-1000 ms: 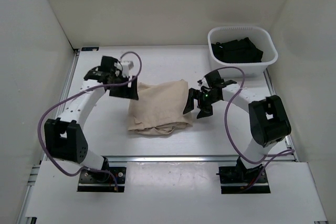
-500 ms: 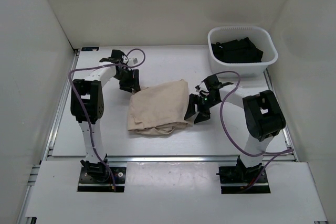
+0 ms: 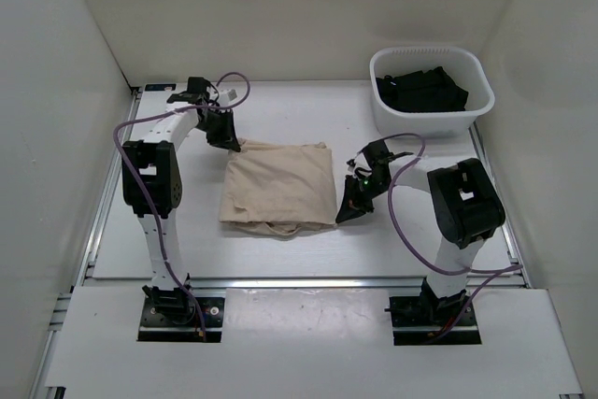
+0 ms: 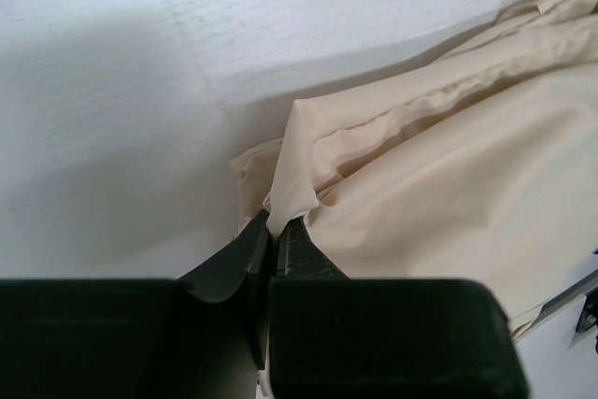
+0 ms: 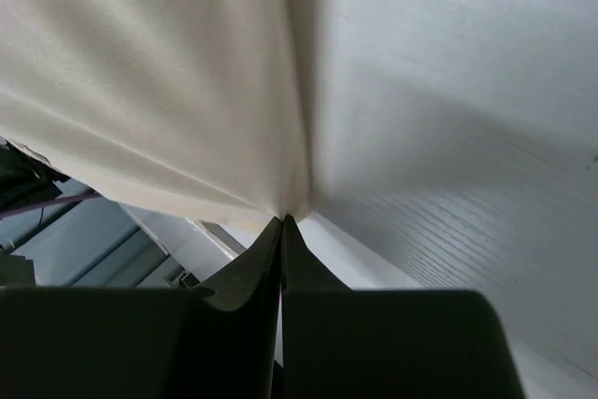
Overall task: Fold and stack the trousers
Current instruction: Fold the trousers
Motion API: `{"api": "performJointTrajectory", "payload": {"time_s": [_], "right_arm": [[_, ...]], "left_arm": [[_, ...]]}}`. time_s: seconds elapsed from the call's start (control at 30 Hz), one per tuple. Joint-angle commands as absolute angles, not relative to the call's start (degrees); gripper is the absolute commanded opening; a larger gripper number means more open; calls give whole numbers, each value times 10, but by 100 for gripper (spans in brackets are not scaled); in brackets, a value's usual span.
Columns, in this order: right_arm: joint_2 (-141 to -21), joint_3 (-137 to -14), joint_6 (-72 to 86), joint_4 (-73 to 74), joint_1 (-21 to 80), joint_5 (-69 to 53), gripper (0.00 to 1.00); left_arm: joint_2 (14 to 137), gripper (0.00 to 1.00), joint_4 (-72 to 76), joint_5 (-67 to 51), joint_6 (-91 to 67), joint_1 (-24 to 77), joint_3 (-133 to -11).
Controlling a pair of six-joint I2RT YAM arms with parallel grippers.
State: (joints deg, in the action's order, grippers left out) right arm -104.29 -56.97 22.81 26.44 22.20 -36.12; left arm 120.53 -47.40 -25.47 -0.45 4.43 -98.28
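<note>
Both jaws have snapped shut since a moment ago, the left gripper (image 4: pixel 273 227) pinching the far-left corner and the right gripper (image 5: pixel 283 221) the right edge of the folded light beige cloth trousers (image 3: pixel 278 189) lying mid-table, which look soft, light and floppy, so corners seem the best hold.

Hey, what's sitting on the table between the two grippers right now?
Only the trousers: the left gripper pinches their far-left corner, the right gripper their right edge, seen in the top view.
</note>
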Motion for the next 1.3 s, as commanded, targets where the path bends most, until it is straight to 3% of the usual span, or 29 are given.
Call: {"api": "performJointTrajectory", "payload": {"time_s": [0.0, 0.03, 0.07, 0.1, 0.2, 0.4, 0.53, 0.63, 0.73, 0.77, 0.83, 1.07, 1.27], "right_arm": [[-1027, -547, 224, 269, 221, -372, 0], [-1027, -547, 224, 259, 215, -393, 1], [-1021, -547, 224, 251, 214, -402, 15], [-1021, -547, 224, 246, 214, -409, 54], [-995, -547, 219, 230, 214, -404, 81], [-1013, -563, 231, 190, 220, -417, 89], [-1069, -604, 254, 167, 237, -423, 89], [-1108, -635, 260, 177, 243, -428, 78], [-1132, -641, 260, 194, 243, -448, 28], [-1132, -641, 248, 206, 243, -448, 3], [-1127, -628, 212, 243, 243, -440, 0], [-1091, -573, 185, 254, 204, -439, 0], [-1101, -602, 156, 297, 204, -457, 0]], "left_arm": [[1184, 15, -467, -257, 0, 21, -1005], [1184, 15, -467, -267, 0, 21, -1005], [1177, 15, -467, -272, 0, 21, -998], [1177, 15, -467, -272, 0, 21, -998], [1171, 15, -467, -279, 0, 26, -983], [1171, 15, -467, -284, 0, 26, -977], [1171, 15, -467, -284, 0, 26, -977], [1171, 15, -467, -279, 0, 26, -983], [1171, 15, -467, -304, 0, 15, -991], [1171, 15, -467, -327, 0, 5, -999], [1171, 15, -467, -368, 0, -12, -1005], [1179, 15, -456, -345, 0, -41, -1005], [1199, 31, -451, -369, 0, -41, -1016]]}}
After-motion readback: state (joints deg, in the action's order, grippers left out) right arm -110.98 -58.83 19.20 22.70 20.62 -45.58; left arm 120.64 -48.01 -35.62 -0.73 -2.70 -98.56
